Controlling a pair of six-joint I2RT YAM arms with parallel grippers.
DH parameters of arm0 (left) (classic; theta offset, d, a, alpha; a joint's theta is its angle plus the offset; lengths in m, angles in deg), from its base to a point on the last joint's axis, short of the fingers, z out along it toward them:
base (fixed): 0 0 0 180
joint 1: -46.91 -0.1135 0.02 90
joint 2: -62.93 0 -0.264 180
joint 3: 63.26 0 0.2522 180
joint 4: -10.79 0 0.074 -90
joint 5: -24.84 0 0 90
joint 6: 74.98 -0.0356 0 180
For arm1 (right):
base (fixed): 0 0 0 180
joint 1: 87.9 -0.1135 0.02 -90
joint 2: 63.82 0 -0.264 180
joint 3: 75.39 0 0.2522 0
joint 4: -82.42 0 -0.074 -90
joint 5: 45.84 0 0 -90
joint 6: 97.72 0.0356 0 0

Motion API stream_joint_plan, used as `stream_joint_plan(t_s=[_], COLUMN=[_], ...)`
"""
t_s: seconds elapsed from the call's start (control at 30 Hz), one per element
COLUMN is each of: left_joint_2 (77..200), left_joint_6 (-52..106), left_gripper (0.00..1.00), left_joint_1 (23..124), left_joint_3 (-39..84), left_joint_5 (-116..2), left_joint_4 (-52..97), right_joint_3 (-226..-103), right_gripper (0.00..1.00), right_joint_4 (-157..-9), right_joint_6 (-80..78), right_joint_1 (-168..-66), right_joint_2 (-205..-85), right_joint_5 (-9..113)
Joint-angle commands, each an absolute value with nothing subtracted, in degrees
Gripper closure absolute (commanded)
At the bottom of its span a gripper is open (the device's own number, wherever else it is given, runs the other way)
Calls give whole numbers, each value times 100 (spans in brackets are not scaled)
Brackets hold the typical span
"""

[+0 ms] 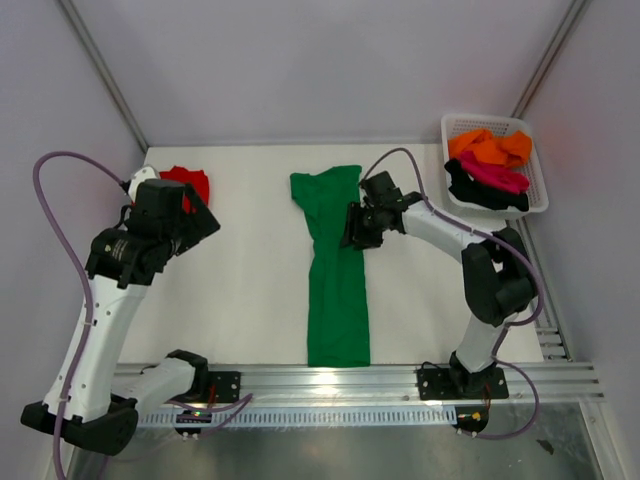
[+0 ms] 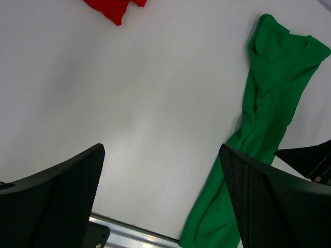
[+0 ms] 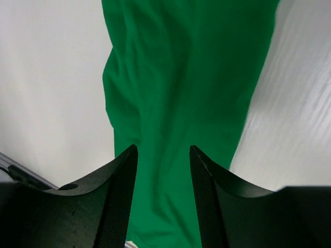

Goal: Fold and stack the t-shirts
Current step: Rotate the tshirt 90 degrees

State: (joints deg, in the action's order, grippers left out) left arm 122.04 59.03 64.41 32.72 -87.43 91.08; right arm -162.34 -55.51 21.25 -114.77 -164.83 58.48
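A bright green t-shirt (image 1: 335, 300) (image 2: 274, 88) (image 3: 186, 67) lies as a long narrow strip down the middle of the white table, its wider end at the back. My right gripper (image 1: 355, 232) (image 3: 163, 149) hovers over the strip's right edge near the back, jaws partly apart, with green cloth lying flat below the gap and nothing pinched. A red t-shirt (image 1: 190, 180) (image 2: 116, 8) sits bunched at the back left. My left gripper (image 1: 195, 222) (image 2: 161, 150) hangs wide open beside it, over bare table.
A white mesh basket (image 1: 536, 160) at the back right holds an orange t-shirt (image 1: 490, 148), a magenta one (image 1: 495, 175) and a black one (image 1: 480, 192). An aluminium rail (image 1: 350, 380) (image 2: 129, 235) runs along the table's near edge. Walls close in on three sides.
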Motion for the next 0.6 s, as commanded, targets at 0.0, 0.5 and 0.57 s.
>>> stream_joint_plan(t_s=[0.0,0.5,0.57], left_joint_2=[12226,12191,12182], left_joint_6=[6037,6002,5975], left_gripper=[5,5,5], left_joint_1=[6431,6431,6440], left_joint_3=[3206,3110,3145], left_joint_5=[-8591,-8722,-8740], left_joint_4=[8819,8775,8801], right_joint_3=[-16202,-15789,-15745], right_gripper=[51,50,51], right_joint_4=[-5931,-5956,-6035], right_joint_6=[2366,2585,2551], right_joint_1=[-11811,-12499,-12525], right_joint_2=[-16436,-16357,-16480], right_joint_5=[6129,6094,6050])
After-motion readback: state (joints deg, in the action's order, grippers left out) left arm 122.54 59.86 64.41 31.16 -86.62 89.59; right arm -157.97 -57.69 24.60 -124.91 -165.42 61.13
